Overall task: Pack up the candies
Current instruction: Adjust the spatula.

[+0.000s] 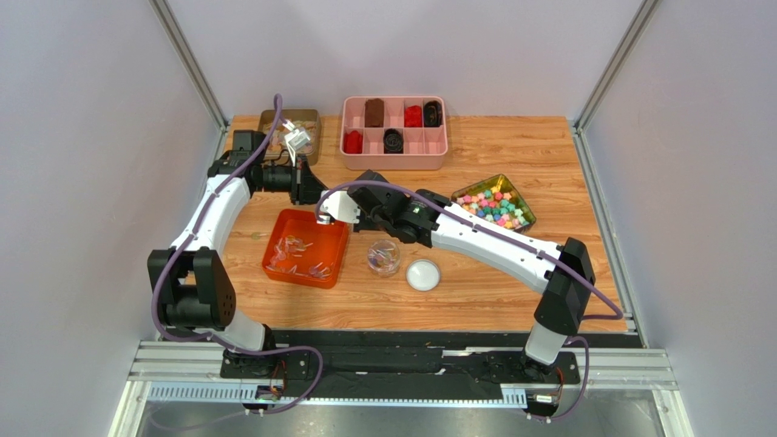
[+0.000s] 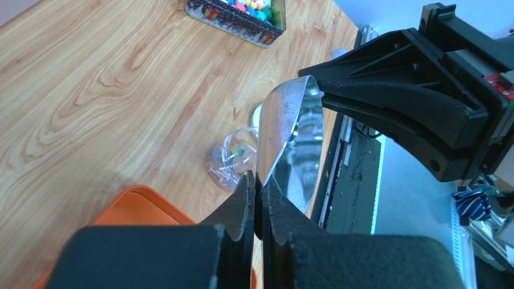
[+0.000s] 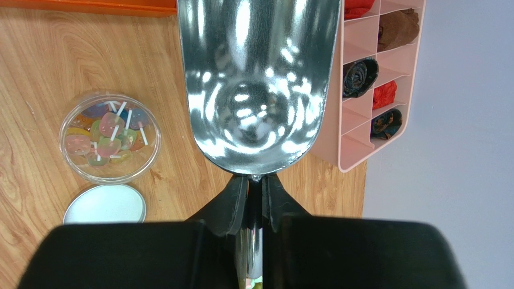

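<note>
A scooping step is judged to be in hand. The metal scoop (image 3: 259,78) is clamped by its handle in the right gripper (image 3: 253,186) and is held empty above the table, near the far corner of the orange tray (image 1: 301,221). The left gripper (image 2: 256,180) is closed tight, with its tips set right at the scoop's rim. Whether the thin metal is pinched between them cannot be told.

Most of the candies (image 1: 296,257) are seen lying in the tray. A few are already in the clear jar (image 3: 155,150), and its white lid (image 3: 105,205) is laid just beside it. For the next move, the right gripper would probably let go of the scoop and grip it afresh; after that, the scoop would probably need to be dipped into the tray, loaded, and tipped over the narrow jar mouth without spilling.

The table (image 1: 511,150) is of pale grained wood. A pink divided box (image 1: 394,162) and a tin of bright sweets (image 1: 476,185) are placed towards its far side. Grey panels are set around it on three sides.
</note>
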Robot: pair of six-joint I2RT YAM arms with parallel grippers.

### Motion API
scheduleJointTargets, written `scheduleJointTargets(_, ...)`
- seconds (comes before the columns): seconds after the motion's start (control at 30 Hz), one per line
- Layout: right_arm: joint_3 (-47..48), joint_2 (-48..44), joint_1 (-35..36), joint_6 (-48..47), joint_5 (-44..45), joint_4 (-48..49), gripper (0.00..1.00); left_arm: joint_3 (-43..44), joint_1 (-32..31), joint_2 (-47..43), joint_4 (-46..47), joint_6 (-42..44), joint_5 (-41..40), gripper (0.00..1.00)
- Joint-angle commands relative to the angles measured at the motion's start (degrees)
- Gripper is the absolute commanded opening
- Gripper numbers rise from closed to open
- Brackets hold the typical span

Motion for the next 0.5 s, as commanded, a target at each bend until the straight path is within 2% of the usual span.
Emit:
scheduleJointTargets(0.0, 2.86, 0.54, 0.70, 0.98, 3.03, 7.38, 0.00, 1.41, -1.00, 0.06, -0.60, 1.02, 4.56, 0.00)
scheduleJointTargets(0.17, 2.95, 0.19, 0.70, 1.07, 3.47, 8.00, 0.02, 1.41, -1.00, 0.84, -1.92, 2.25, 6.13, 0.00)
scheduleJointTargets(0.2, 3.03, -0.08, 0.61, 1.16, 2.95, 7.05, 0.12, 1.49, -1.00, 1.11, -2.36, 2.69, 6.75, 0.00)
scheduleJointTargets(0.27, 4.17, -0.69, 0.17, 2.20, -0.12, 5.46, 0.23, 2.02, -1.00, 1.90, -5.42, 5.41, 8.86, 0.00)
scheduleJointTargets(0.3, 4.61, -1.13, -0.61, 2.73, -1.61, 3.28, 0.34, 2.98, -1.00, 2.34, -6.92, 6.90, 9.47, 0.00)
scheduleJointTargets(0.4, 5.23, -2.88, -2.89, 4.14, -7.41, 0.63, 0.34, 6.40, -0.92, 4.27, -16.74, 16.02, 13.33, 0.00)
scheduleJointTargets(0.47, 5.23, -3.59, -4.13, 4.76, -11.11, -0.52, 0.32, 9.22, -0.92, 7.07, -29.91, 28.40, 14.92, 0.00)
